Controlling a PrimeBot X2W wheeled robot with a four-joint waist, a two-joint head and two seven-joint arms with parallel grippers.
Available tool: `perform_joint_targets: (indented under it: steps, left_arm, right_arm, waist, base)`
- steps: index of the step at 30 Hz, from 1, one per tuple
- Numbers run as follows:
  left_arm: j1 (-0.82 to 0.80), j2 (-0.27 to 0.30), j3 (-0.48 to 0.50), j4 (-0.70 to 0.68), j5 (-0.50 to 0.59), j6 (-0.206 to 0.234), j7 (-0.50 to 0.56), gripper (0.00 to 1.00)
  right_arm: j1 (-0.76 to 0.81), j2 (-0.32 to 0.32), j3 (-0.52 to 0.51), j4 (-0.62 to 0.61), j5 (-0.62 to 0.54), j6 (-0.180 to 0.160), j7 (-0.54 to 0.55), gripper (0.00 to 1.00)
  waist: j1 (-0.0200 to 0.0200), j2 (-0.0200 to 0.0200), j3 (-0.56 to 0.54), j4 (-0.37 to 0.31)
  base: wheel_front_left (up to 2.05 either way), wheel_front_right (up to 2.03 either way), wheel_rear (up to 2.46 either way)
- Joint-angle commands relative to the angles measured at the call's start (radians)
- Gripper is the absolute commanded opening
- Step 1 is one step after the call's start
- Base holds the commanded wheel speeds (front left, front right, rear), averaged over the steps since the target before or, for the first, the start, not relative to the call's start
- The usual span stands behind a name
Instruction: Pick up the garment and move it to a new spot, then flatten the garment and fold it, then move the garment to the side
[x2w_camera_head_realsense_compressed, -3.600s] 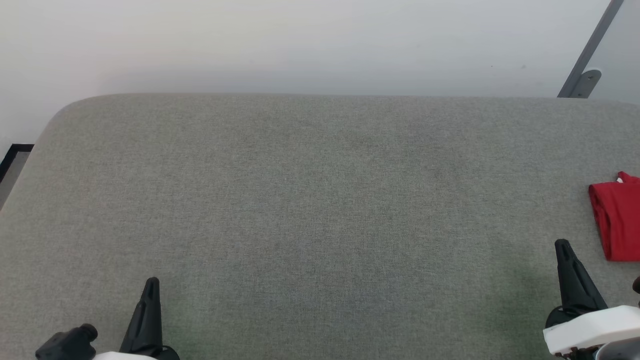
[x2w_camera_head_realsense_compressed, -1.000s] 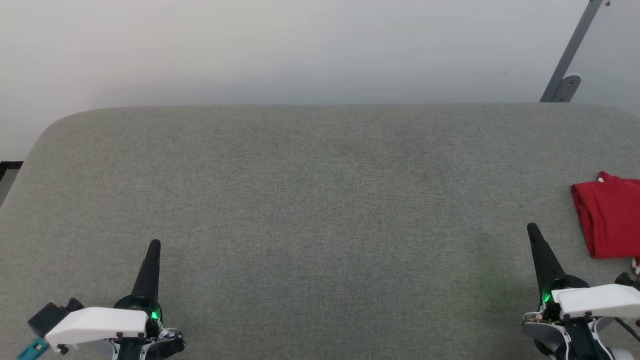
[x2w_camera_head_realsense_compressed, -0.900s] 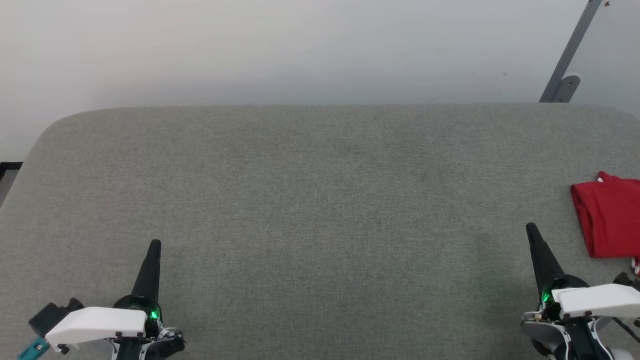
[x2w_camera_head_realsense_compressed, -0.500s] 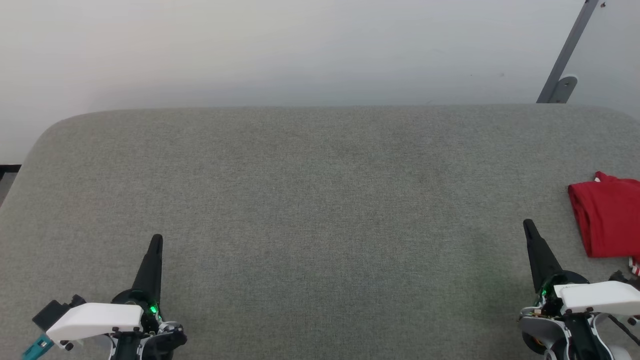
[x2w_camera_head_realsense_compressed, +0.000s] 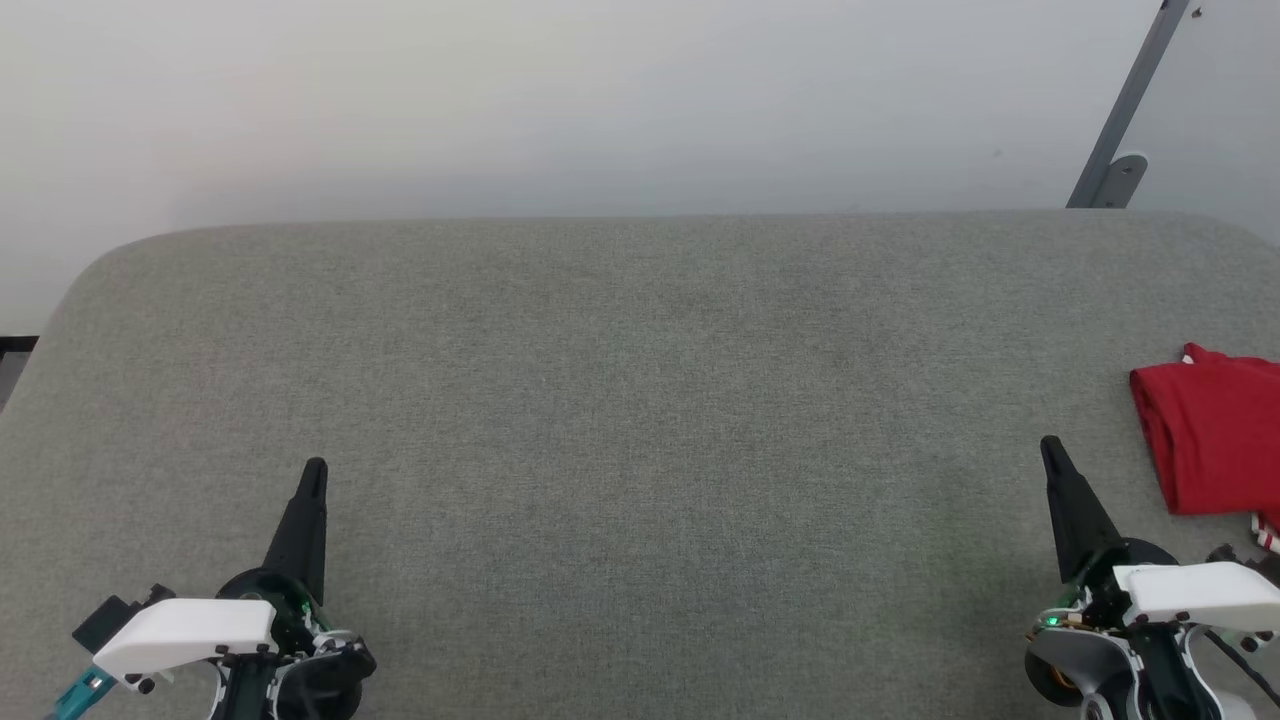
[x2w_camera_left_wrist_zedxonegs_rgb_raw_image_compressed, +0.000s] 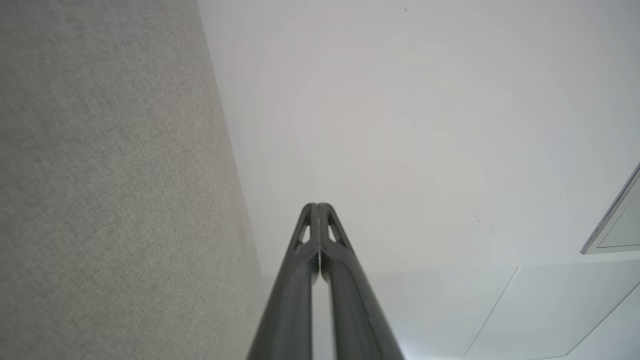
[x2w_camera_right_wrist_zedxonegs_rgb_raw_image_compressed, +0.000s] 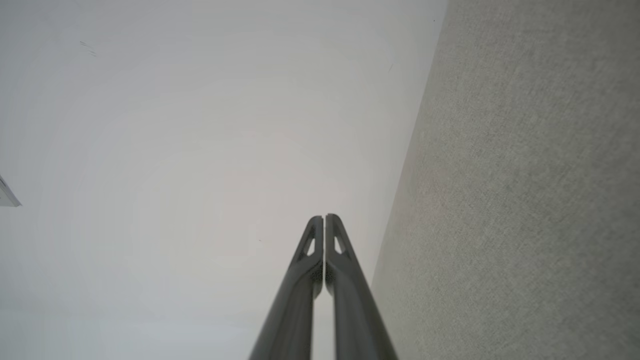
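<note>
You get no readable text, label, brand, number or sign in any view. The garment (x2w_camera_head_realsense_compressed: 1205, 440), at the head view's right edge, shows you plain red cloth and a scrap of red-and-white striped trim (x2w_camera_head_realsense_compressed: 1268, 524); no lettering can be made out on it.

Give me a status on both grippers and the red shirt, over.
Left gripper shut, empty. Right gripper shut, empty, apart from garment. Garment lies at far right of grey surface. Only bare surface between.
</note>
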Motion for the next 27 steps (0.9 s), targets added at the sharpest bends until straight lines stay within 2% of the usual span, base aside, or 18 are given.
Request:
perform_joint_targets:
  steps: [1,27]
  left_arm:
    - [-0.016,0.000,0.004,0.001,-0.016,-0.003,0.009,0.00]
    - [-0.017,-0.006,0.011,0.001,-0.008,-0.003,0.015,0.00]
  right_arm:
    - [-0.015,0.005,-0.002,0.005,0.016,0.000,0.009,0.00]
    - [-0.011,0.005,-0.001,0.004,0.018,0.000,0.006,0.00]
  waist:
    - [0.0000,0.0000,0.000,0.000]
    - [0.0000,0.0000,-0.001,-0.001]
  base:
    - [0.00,0.00,0.00]
    - [0.00,0.00,0.00]
